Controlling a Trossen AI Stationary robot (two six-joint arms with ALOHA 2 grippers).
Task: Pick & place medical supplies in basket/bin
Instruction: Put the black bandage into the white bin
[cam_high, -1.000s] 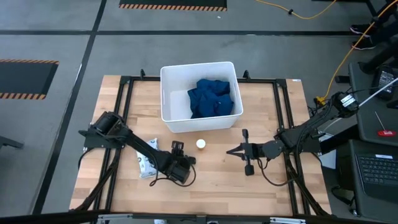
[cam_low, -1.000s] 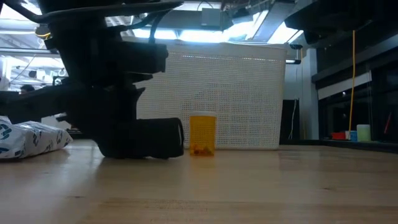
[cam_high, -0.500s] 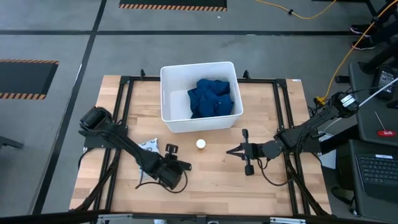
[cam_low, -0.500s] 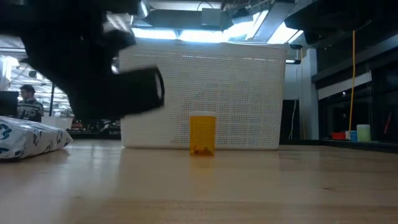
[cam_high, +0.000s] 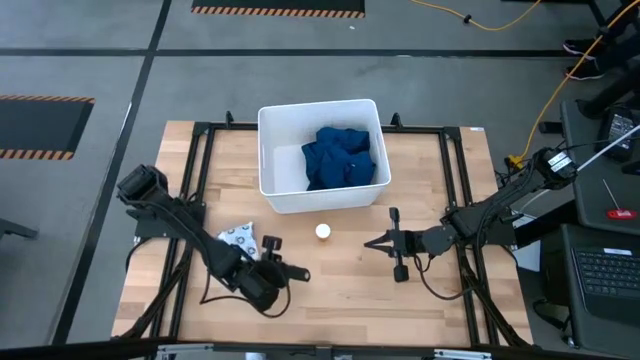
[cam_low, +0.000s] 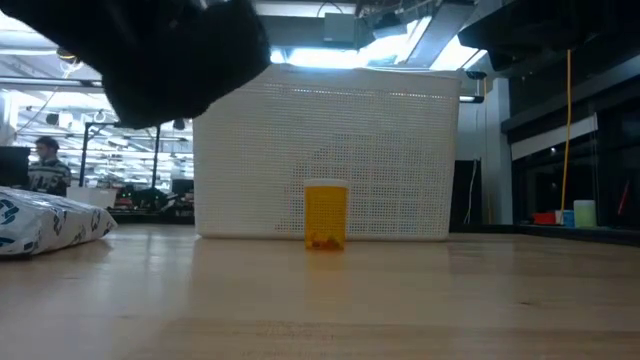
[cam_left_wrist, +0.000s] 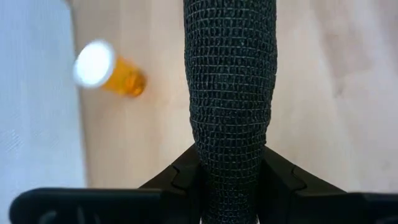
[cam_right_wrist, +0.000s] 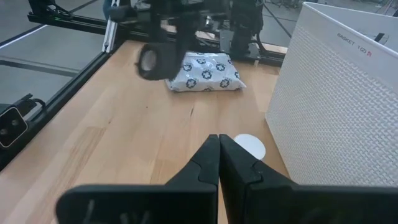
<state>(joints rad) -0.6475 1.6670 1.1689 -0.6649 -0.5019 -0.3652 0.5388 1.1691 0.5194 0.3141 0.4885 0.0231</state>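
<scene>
The left gripper (cam_high: 290, 270) is hanging above the front of the table (cam_high: 340, 290), and its fingers (cam_left_wrist: 183, 177) are squeezing a black roll (cam_left_wrist: 231, 93). The roll is up off the wood.

Just behind it, the dotted white packet (cam_high: 240, 240) is lying flat on the table. A little to the right, the small orange bottle (cam_low: 325, 214) is standing with its white cap on top, close in front of the tub (cam_high: 275, 190). Nothing is blocking the way between the roll and the tub.

The right gripper (cam_high: 372, 243) is waiting on the right side, squeezed tight on nothing.

Farthest back, the white tub is sitting in the middle of the table. The blue cloth (cam_high: 342, 158) is lying bunched up inside it.

A second ago the left gripper was down low on the table by the packet. Now it is lifted up with the roll, and the bottle, packet and tub are sitting where they were.
</scene>
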